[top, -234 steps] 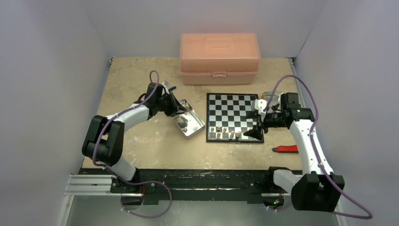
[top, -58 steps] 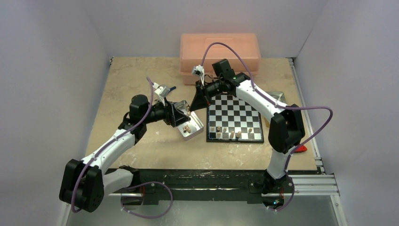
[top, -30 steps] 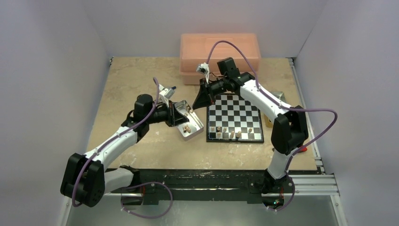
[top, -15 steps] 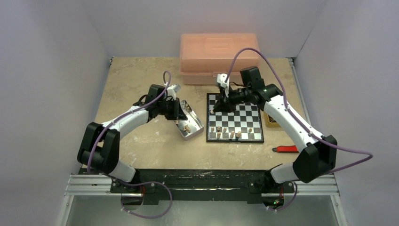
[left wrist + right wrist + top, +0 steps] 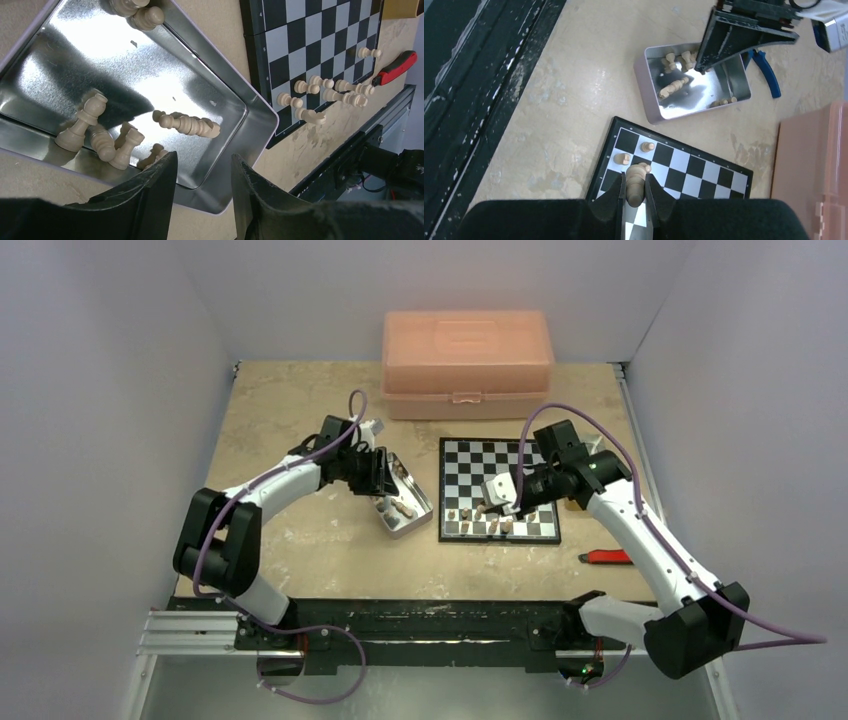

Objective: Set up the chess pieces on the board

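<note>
Chess pieces (image 5: 187, 123) of this kind are tiny turned wooden men in light tan. I judge them very light, stiff and smooth, so they are apt to roll when lying down and to topple off their narrow bases. A pinch across the waist or just under the head, leaving the base free, looks the safest hold. Several lie jumbled in the shiny tin (image 5: 250, 107) on the tabletop (image 5: 300, 410), just left of the board (image 5: 500, 475). Some lean on one another near one wall, and one long piece lies alone on the tin's floor. A handful more sit along the board's near rows. The right end effector (image 5: 635, 196) is closed on one tan chessman (image 5: 636, 175), held upright over the board near two pieces already on squares. The left end effector (image 5: 202, 160) has its jaws apart with nothing between them, poised above the tin's rim. The fingers (image 5: 616, 195) hide the held chessman's base, so I cannot tell which square lies beneath it; its rank is also unclear. In the top view the right arm covers part of the board, and the pieces there are too small to judge as standing or fallen. Two pieces at the tin's far end are cut off by the left wrist view's edge, and reflections in the metal make any count unsure. I can make out no dark set.
</note>
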Available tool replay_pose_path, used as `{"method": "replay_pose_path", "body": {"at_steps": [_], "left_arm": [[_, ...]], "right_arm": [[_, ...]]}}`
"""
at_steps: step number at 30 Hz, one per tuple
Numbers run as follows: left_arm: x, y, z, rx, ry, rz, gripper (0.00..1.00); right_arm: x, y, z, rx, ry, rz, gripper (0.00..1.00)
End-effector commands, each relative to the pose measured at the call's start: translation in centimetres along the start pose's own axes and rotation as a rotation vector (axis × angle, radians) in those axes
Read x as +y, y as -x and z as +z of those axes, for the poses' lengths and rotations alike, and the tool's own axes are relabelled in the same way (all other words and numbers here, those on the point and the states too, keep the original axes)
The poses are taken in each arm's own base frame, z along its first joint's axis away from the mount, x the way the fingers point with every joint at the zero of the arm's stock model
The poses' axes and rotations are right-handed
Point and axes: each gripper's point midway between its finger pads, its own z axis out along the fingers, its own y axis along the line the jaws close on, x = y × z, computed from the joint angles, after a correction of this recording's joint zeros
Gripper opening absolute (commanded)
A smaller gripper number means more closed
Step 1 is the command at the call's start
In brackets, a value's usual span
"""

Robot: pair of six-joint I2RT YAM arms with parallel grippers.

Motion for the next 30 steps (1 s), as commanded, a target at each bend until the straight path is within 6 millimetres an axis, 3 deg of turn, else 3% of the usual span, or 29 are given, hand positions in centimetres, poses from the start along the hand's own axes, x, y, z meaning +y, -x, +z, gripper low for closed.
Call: {"method": "replay_pose_path", "body": {"at_steps": [1,5,21,27,30], "left_arm": [[-0.7,1.8,-1.1,-0.05,0.009,0.039,0.44],[-1.4,2.2,-2.4,-0.083,0.009,0.056,0.46],[-5.8,2.6,-11.0,-0.253,-0.048,0.183,0.65],[-5.8,2.1,-14.2,-0.303,0.001,0.275,0.68],[-4.7,1.7,-15.3,-0.317,0.073,0.334,0.69]], "right_arm": [[2.5,0.1,-0.2,-0.017,0.096,-0.179,0.0],[3.6,-0.1,-0.4,-0.007,0.113,-0.202,0.0],[8.1,-0.4,-2.5,0.012,0.109,-0.136,0.0],[9.6,-1.4,-2.8,0.003,0.114,-0.106,0.0],[8.3,-2.3,-3.0,0.036,0.044,-0.01,0.0]]}}
